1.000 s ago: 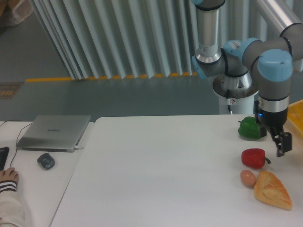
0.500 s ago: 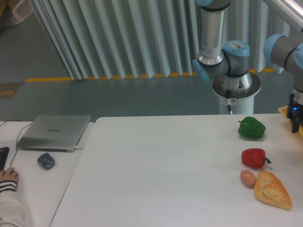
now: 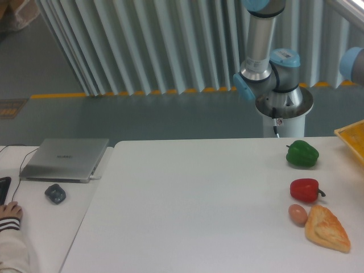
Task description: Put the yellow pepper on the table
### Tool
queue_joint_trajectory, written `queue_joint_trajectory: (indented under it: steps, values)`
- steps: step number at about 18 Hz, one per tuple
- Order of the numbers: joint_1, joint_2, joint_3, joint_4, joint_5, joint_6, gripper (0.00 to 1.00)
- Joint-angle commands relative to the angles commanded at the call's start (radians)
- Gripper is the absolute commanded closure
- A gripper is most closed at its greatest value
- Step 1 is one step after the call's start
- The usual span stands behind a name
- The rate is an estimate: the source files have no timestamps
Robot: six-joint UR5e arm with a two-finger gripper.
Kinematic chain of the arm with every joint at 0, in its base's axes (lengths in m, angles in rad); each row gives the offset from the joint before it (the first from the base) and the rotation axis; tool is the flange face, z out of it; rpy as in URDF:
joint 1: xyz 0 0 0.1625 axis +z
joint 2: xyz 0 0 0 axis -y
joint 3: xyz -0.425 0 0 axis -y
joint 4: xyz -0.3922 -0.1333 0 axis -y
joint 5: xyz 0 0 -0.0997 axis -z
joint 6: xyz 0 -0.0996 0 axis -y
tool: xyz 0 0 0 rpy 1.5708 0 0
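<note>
Gone from the shot is the gripper: a second ago it hung just right of the green pepper (image 3: 302, 154), half a second ago only a sliver of the wrist showed at the right edge, and now it sits wholly outside the frame. So how wide its fingers stand, or whether they have anything between them, cannot be told from this view. Only the arm (image 3: 263, 54) shows, its grey column rising at the back with blue-capped joints above the round base, and a bit of another blue-capped link at the far right edge.

And the yellow pepper? It does not show anywhere in this view. A yellow tray (image 3: 352, 141) pokes in at the right edge, tilted, only its corner visible, and what it holds cannot be seen.

Down on the table (image 3: 193, 210), the food has not budged. The green pepper sits near the back right. Nearer the camera lies the red pepper (image 3: 305, 190), stem pointing right, well apart from the green one. Just below it rests a brown egg (image 3: 297, 214), touching or nearly touching the golden pastry (image 3: 327, 228) to its right.

Over on the left, the adjoining desk (image 3: 40, 222) carries a closed grey laptop (image 3: 66, 159), a dark mouse (image 3: 55, 193) just in front of it, and a hand (image 3: 9, 212) in a striped sleeve at the edge.
</note>
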Motion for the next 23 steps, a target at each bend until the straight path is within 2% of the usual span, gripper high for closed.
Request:
queue_joint_trajectory:
  steps: [23]
  values:
    - [0.069, -0.109, 0.031, 0.014, -0.005, 0.005, 0.00]
